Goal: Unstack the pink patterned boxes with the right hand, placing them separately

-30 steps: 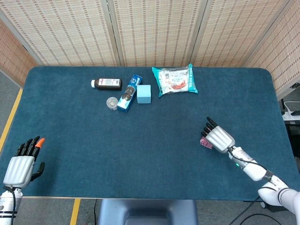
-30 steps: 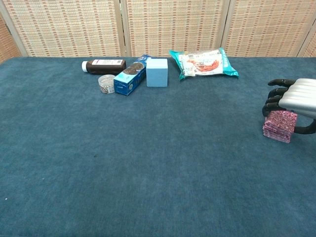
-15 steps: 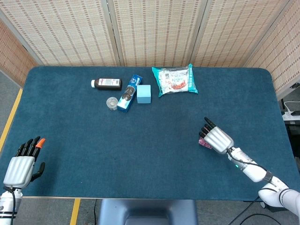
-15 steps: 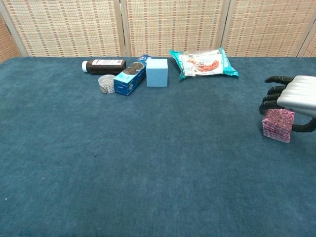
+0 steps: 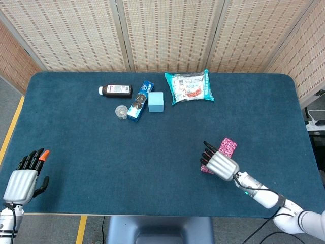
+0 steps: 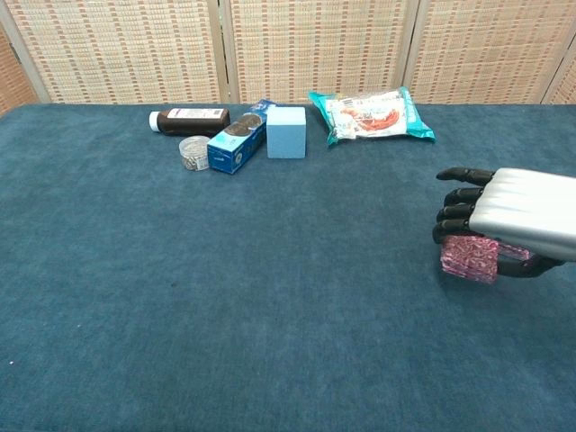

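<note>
The right hand (image 5: 219, 163) grips one pink box (image 6: 469, 257) low over the table (image 5: 101, 152). The other pink box (image 5: 227, 147) lies just behind it, toward the snack bag (image 5: 189, 87). The left hand (image 5: 23, 180) rests far off, holding nothing.

bare blue table (image 5: 127, 157) centre and left, clutter along far edge

both hands (image 5: 222, 165) (image 5: 23, 180): silver ribbed backs, black fingers; left w/ orange fingertip.
</note>
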Robot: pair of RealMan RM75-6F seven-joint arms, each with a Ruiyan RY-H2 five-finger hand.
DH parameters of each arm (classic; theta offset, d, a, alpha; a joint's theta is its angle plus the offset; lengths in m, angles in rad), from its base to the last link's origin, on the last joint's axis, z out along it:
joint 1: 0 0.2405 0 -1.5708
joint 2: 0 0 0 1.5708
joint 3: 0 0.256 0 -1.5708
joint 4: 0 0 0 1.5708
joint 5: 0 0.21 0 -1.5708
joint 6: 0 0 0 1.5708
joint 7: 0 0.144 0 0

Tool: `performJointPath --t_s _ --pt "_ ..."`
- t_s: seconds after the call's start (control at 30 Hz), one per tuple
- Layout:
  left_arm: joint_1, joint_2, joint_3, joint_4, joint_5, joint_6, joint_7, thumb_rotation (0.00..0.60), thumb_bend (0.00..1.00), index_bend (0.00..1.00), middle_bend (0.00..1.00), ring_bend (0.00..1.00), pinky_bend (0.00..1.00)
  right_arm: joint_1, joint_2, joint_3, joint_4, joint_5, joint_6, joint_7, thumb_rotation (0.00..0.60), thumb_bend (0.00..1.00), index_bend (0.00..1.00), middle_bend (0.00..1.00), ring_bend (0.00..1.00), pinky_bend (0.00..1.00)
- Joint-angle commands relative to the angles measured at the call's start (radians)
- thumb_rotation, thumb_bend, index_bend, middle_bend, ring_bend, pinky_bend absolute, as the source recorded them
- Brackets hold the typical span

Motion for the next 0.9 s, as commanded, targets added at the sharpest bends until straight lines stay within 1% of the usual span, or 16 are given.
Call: performJointPath --t_s 0.03,0.1,0.17,0.2,0.27,0.33,0.37,0.4,0.43,0.5,0.7,0.9 --pt "0.001 0.001 0.003 -0.001 0.004 -0.001 -0.001 0.600 0.46 0.00 0.00 0.00 0.14 0.004 -0.028 0.000 -0.007 -0.006 -0.016 -0.024 0.600 0.25 0.65 0.45 0.22 0.00" --pt "0.002 0.003 0.006 -0.002 0.008 -0.001 -0.003 0.600 0.46 0.00 0.00 0.00 0.14 0.004 -0.043 0.004 -0.010 0.010 -0.044 -0.041 0.600 0.25 0.61 0.45 0.22 0.00" --pt "0.001 0.005 0.008 -0.001 0.010 -0.004 -0.004 0.600 0.46 0.00 0.00 0.00 0.14 0.007 -0.049 0.006 -0.015 0.024 -0.067 -0.043 0.600 0.25 0.51 0.42 0.21 0.00" --pt "0.000 0.006 0.009 -0.002 0.011 -0.006 -0.005 0.600 0.46 0.00 0.00 0.00 0.14 0.008 -0.050 0.007 -0.017 0.030 -0.077 -0.045 0.600 0.25 0.43 0.37 0.19 0.00" --pt "-0.001 0.007 0.008 -0.002 0.010 -0.008 -0.006 0.600 0.47 0.00 0.00 0.00 0.14 0.007 -0.049 0.010 -0.021 0.041 -0.089 -0.051 0.600 0.25 0.22 0.23 0.13 0.00" --pt "-0.004 0.007 0.006 0.001 0.006 -0.015 -0.011 0.600 0.46 0.00 0.00 0.00 0.14 0.002 -0.046 0.016 -0.028 0.055 -0.093 -0.066 0.600 0.25 0.06 0.12 0.06 0.00" --pt "-0.005 0.007 0.005 0.002 0.001 -0.019 -0.011 0.600 0.46 0.00 0.00 0.00 0.14 0.000 -0.044 0.018 -0.032 0.059 -0.095 -0.072 0.600 0.25 0.02 0.08 0.04 0.00" --pt "-0.007 0.006 0.004 0.002 -0.003 -0.023 -0.010 0.600 0.46 0.00 0.00 0.00 0.14 -0.001 -0.040 0.019 -0.037 0.063 -0.096 -0.076 0.600 0.24 0.00 0.05 0.01 0.00" --pt "-0.009 0.006 0.002 0.003 -0.009 -0.028 -0.008 0.600 0.46 0.00 0.00 0.00 0.14 -0.004 -0.035 0.020 -0.045 0.068 -0.097 -0.081 0.600 0.24 0.00 0.02 0.00 0.00" --pt "-0.011 0.005 0.001 0.003 -0.014 -0.032 -0.004 0.600 0.46 0.00 0.00 0.00 0.14 -0.008 -0.020 0.021 -0.061 0.071 -0.089 -0.083 0.600 0.24 0.00 0.00 0.00 0.00" --pt "-0.009 0.001 0.001 0.001 -0.014 -0.028 0.005 0.600 0.46 0.00 0.00 0.00 0.14 -0.020 0.023 0.023 -0.090 0.069 -0.061 -0.090 0.600 0.23 0.00 0.00 0.00 0.00" --pt "-0.008 0.000 0.003 0.000 -0.012 -0.026 0.010 0.600 0.46 0.00 0.00 0.00 0.14 -0.024 0.077 0.038 -0.086 0.093 -0.060 -0.079 0.600 0.23 0.00 0.00 0.00 0.00"
